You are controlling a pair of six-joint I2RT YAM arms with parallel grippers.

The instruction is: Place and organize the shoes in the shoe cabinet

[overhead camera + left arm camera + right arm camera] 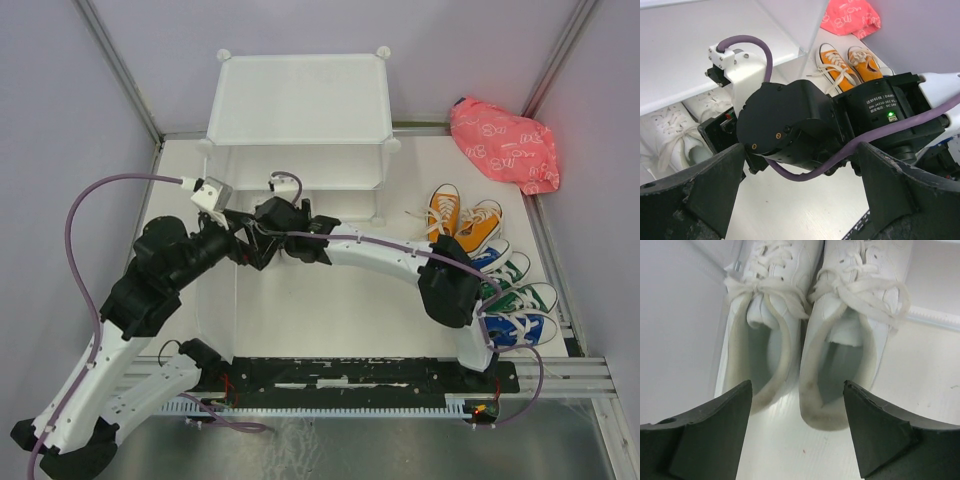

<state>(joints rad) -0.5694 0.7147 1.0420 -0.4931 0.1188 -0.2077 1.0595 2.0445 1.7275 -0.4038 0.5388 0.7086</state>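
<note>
Risk of dragging the white shoes (840, 295) back out of the cabinet (300, 100)

Right gripper (796, 390), fingers spread and holding nothing, sits just behind the heels of the pair on the cabinet's lower floor, at the far middle of the table (330, 320); pulling away crooked could hook a heel or a loose lace. Left gripper (800, 150), also spread and empty, hangs just beside the right wrist, so the arms or the purple cable (805, 172) may knock together. Count: two white shoes inside; on the right, two orange shoes (455, 215), then blue shoes (520, 328) and green shoes (530, 296), four as far as I can tell, partly hidden by the right arm; one pink bag (505, 145).
</note>
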